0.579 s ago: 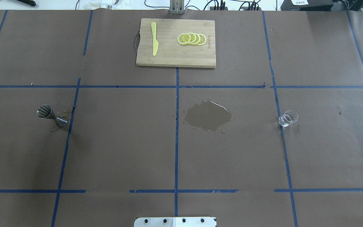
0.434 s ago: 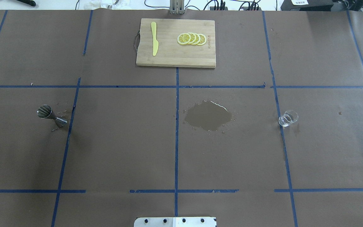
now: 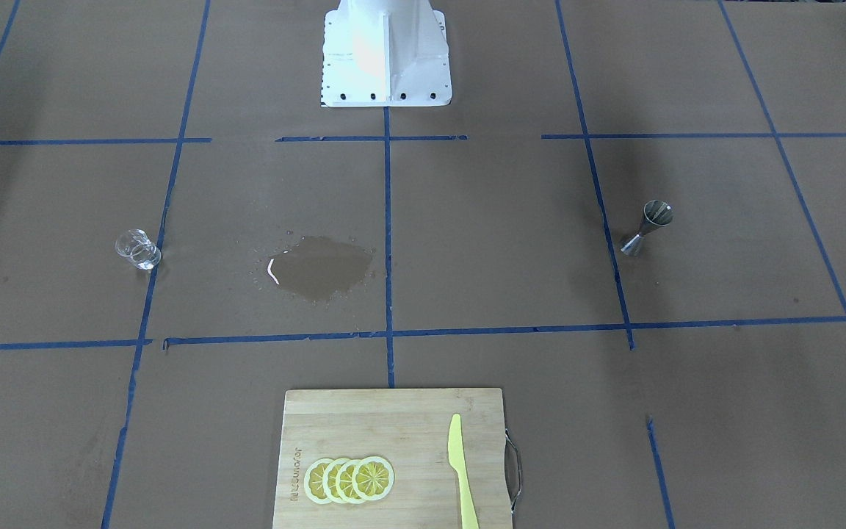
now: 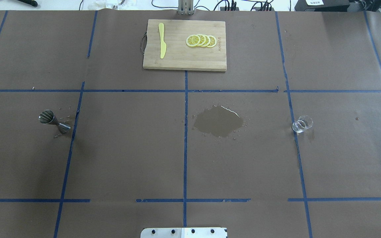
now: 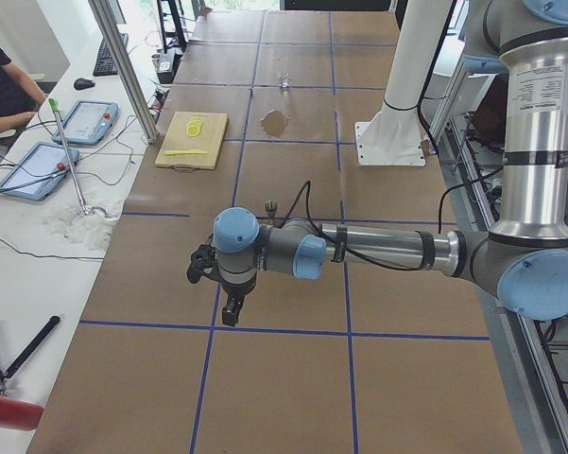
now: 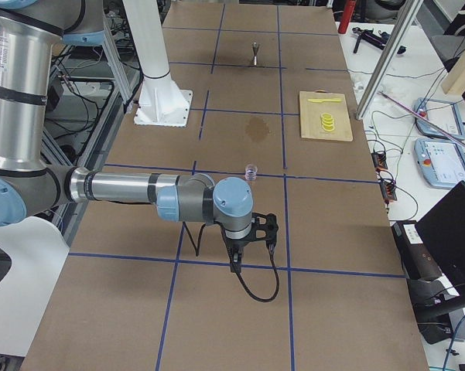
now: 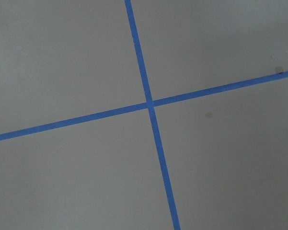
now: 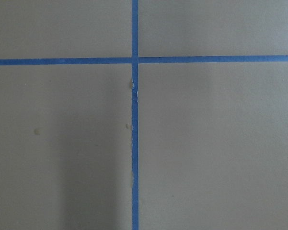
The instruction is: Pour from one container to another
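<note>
Toward the tabletop's [image 4: 127,148] left edge the jigger [image 4: 54,121] is standing ungrasped; my left gripper [image 5: 231,310] and right gripper [image 6: 234,264], both open, are hovering afar; next, reaching it.

noted brown paper-covered table [image 4: 127,148], gridded with blue tape [image 4: 185,148]. found white bench [image 5: 38,293] alongside, carrying two tablets [image 5: 85,121]; aluminium post [image 5: 125,71] at bench edge. black monitor [image 6: 449,232] at opposite end. evenly lit, softly shadowed.

Left hand [image 5: 231,310] and right hand [image 6: 235,261] both point down.
</note>
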